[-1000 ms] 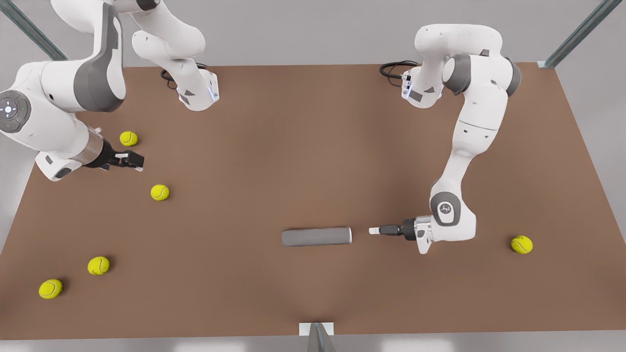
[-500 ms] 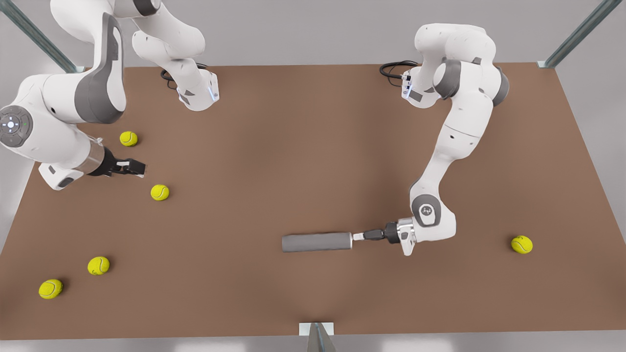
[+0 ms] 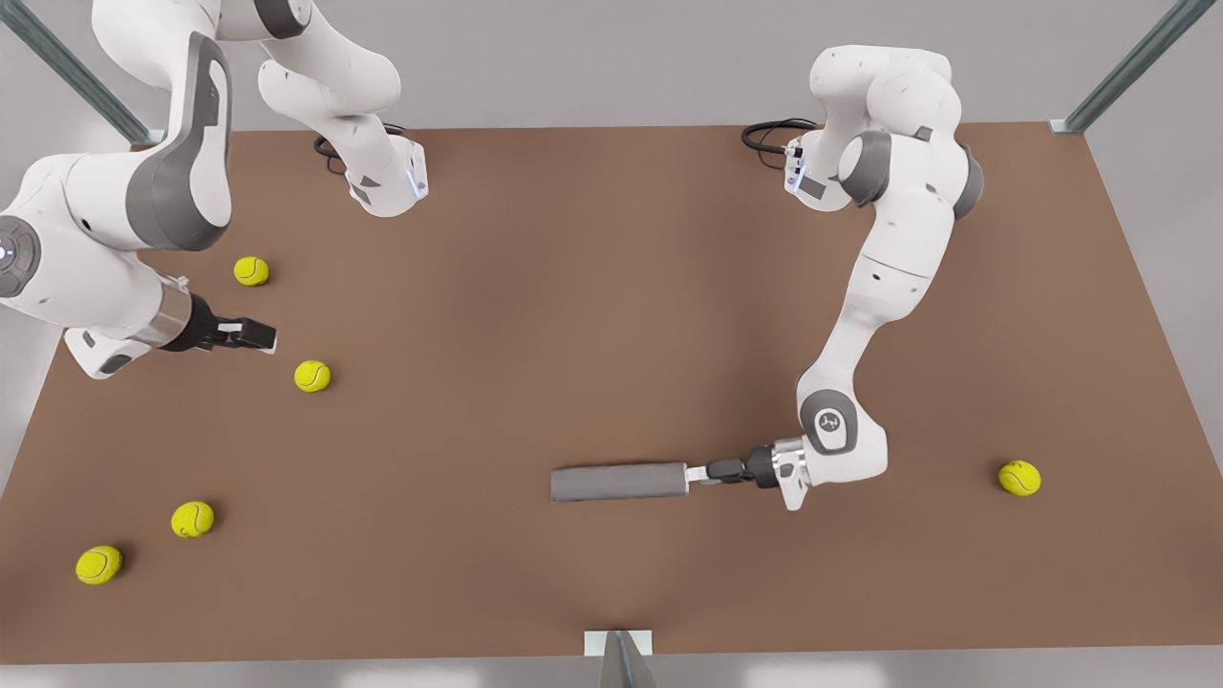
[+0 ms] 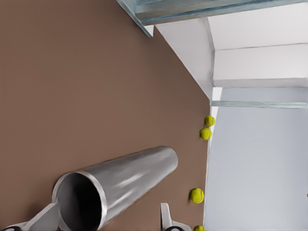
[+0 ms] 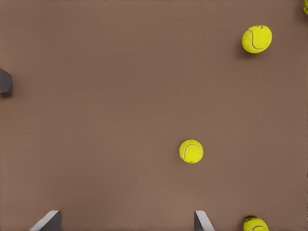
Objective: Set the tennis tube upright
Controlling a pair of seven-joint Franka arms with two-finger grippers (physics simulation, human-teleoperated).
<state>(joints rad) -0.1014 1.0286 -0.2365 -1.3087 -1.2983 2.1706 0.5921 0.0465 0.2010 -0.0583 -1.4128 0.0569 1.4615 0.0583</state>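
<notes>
Lying flat on the brown bench (image 3: 592,315): the tennis tube (image 3: 619,482), toward the near edge in the front view. At its end on the front view's right, the left gripper (image 3: 696,475). Seen from the left wrist view: hollow mouth with pale rim, fingers (image 4: 45,219) spread open, one at the rim. Over by the front view's left, the right gripper (image 3: 260,336), fingers open above bare bench near a tennis ball (image 3: 312,376). No readable writing anywhere.

Tennis tube (image 3: 618,482) flat on table (image 3: 592,287), left gripper (image 3: 697,474) at its mouth end.
</notes>
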